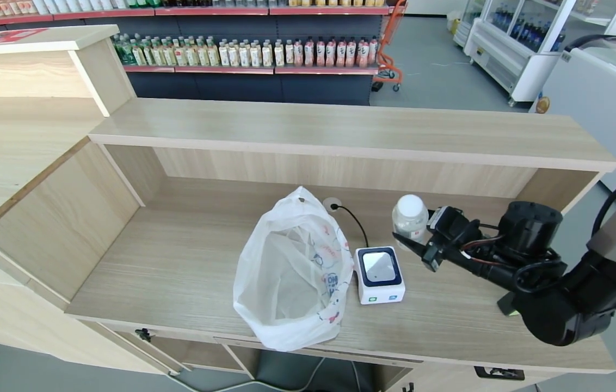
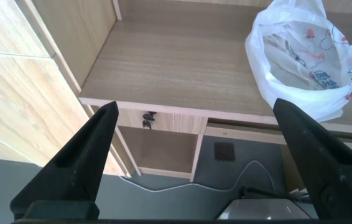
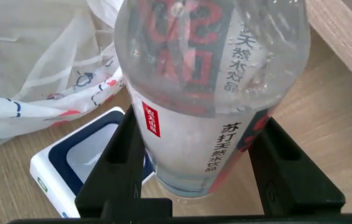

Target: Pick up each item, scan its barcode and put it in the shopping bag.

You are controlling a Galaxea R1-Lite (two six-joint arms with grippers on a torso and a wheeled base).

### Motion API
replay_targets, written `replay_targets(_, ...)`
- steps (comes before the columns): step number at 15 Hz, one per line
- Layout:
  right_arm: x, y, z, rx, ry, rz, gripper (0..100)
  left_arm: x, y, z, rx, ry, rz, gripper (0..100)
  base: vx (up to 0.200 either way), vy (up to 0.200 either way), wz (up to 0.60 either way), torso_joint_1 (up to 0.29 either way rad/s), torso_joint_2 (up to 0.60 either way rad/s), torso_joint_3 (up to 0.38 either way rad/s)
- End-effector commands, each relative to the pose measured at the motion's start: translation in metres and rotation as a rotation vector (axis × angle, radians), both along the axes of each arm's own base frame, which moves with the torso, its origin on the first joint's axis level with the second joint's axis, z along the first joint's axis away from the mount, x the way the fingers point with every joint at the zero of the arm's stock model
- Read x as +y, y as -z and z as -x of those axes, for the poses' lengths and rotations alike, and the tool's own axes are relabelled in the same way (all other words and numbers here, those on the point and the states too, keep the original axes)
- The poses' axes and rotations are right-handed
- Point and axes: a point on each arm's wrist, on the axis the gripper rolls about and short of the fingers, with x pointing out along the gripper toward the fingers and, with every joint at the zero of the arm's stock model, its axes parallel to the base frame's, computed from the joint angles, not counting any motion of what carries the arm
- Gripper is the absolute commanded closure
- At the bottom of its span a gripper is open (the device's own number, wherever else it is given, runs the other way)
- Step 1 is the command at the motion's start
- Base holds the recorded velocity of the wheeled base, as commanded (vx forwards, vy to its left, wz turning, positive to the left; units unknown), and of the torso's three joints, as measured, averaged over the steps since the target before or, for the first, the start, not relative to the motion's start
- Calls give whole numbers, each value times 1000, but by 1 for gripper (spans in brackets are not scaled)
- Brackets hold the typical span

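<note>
While the right tool [image 1: 412,242] is clamped across the lower body of a clear plastic bottle with a white cap and red-printed label [image 1: 410,216], the bottle stands upright just beside the small white barcode scanner with a dark glass window [image 1: 379,274], on the side away from the thin white plastic shopping bag [image 1: 291,272], which sits open-mouthed on the pale wooden tabletop [image 1: 177,267]. Meanwhile the left tool [image 2: 196,103] hangs off the tabletop's front edge, jaws apart. Likely risks: the smooth round bottle may twist or slip in the narrow jaws when tilted toward the window. A label turned the wrong way would give no read. The limp bag rim may fold under the bottle.
</note>
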Motion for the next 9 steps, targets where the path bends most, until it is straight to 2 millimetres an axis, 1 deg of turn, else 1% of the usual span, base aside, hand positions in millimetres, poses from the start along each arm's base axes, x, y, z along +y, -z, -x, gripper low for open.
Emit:
replay_targets(1, 1, 16, -11, 27, -12, 7, 100, 0, 0, 0, -2, 0, -1, 0, 0, 0, 0, 0, 0, 0)
replay_targets(4, 5, 23, -18, 35, -49, 9, 100, 0, 0, 0, -2, 0, -1, 0, 0, 0, 0, 0, 0, 0)
replay_targets(5, 7, 26, -24, 29, -50, 8, 100, 0, 0, 0, -2, 0, -1, 0, 0, 0, 0, 0, 0, 0)
replay_targets(9, 14, 35, -30, 38, -70, 10, 100, 0, 0, 0, -2, 2, -1, 0, 0, 0, 0, 0, 0, 0)
